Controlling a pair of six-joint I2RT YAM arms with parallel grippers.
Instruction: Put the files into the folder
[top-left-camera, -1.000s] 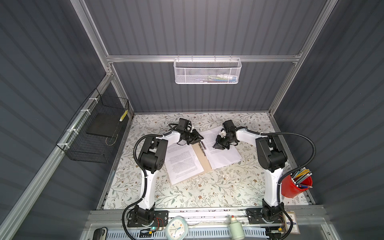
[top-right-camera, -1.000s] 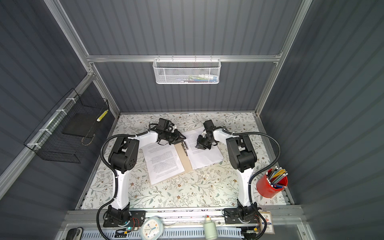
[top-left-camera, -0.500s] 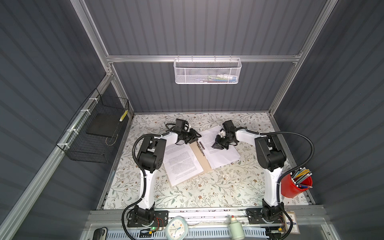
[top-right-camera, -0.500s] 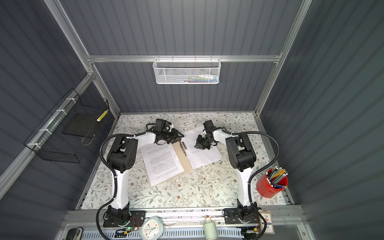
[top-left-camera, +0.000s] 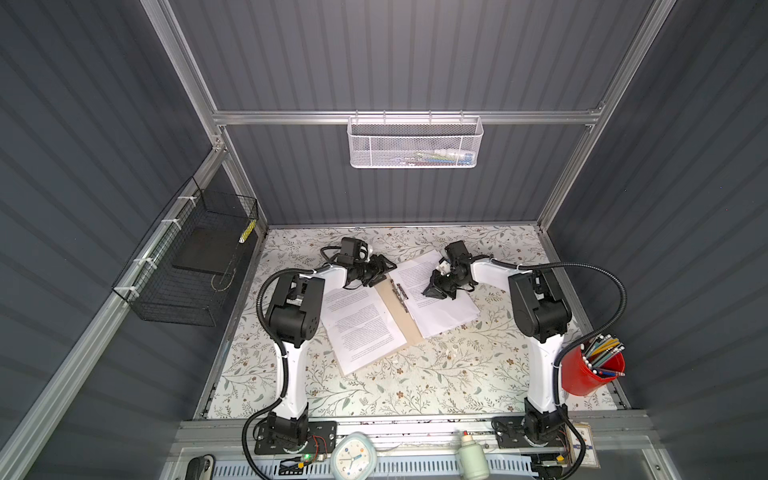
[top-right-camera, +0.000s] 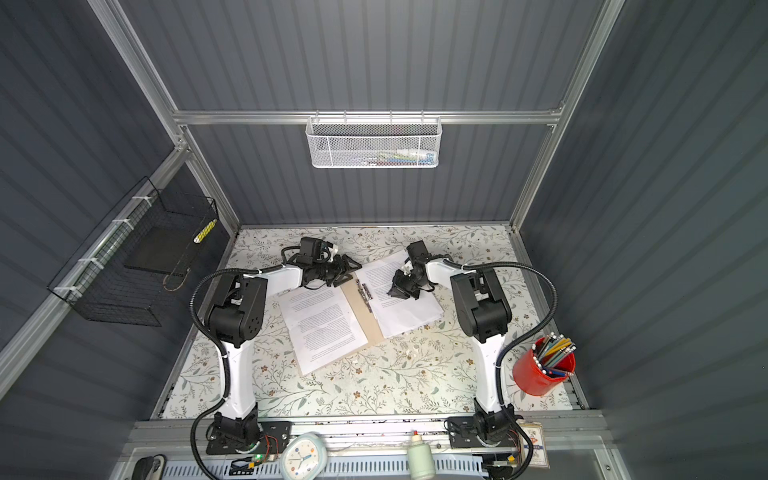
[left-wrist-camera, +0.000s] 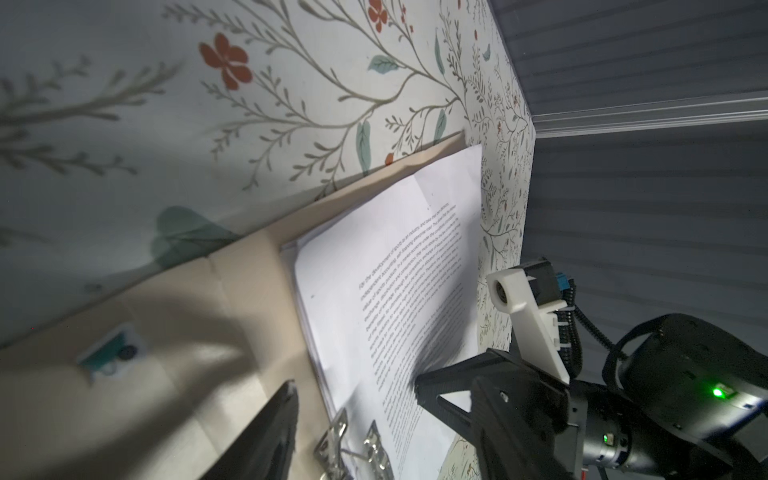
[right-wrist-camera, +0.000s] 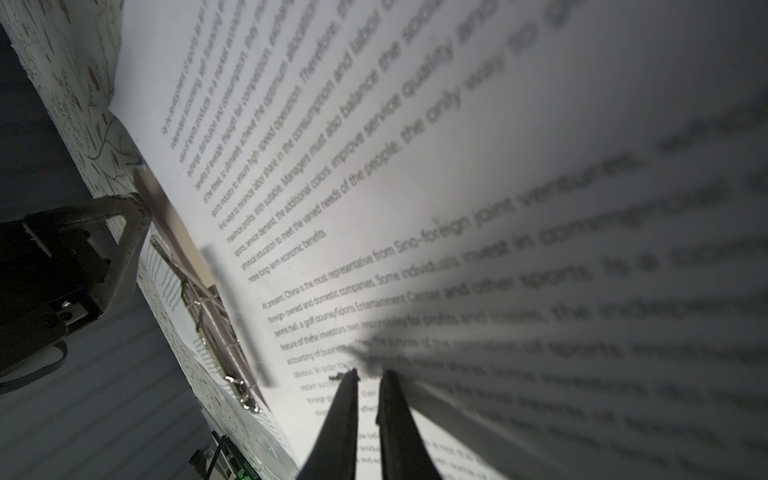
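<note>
The tan folder (top-left-camera: 406, 326) (top-right-camera: 366, 321) lies open on the table, its metal clip (top-left-camera: 399, 291) (left-wrist-camera: 353, 449) on the spine. White printed files cover both halves: one stack on the left (top-left-camera: 361, 328), one on the right (top-left-camera: 440, 305) (left-wrist-camera: 395, 270). My left gripper (top-left-camera: 384, 274) (top-right-camera: 349, 273) hovers open at the spine's far end, just off the clip. Both of its fingers (left-wrist-camera: 270, 432) show in the left wrist view. My right gripper (top-left-camera: 430, 291) (right-wrist-camera: 370, 374) is shut with nothing between its fingers, tips down on the right stack's top sheet (right-wrist-camera: 415, 166).
A red cup of pencils (top-left-camera: 592, 370) stands at the right front corner. A black wire basket (top-left-camera: 187, 266) hangs on the left wall and a white mesh basket (top-left-camera: 415, 143) on the back wall. A clock (top-left-camera: 353, 457) and bottle (top-left-camera: 471, 457) sit on the front rail.
My left gripper's jaws have spread wider and it has drawn back a little from the clip. The right gripper has stayed on the right stack.
</note>
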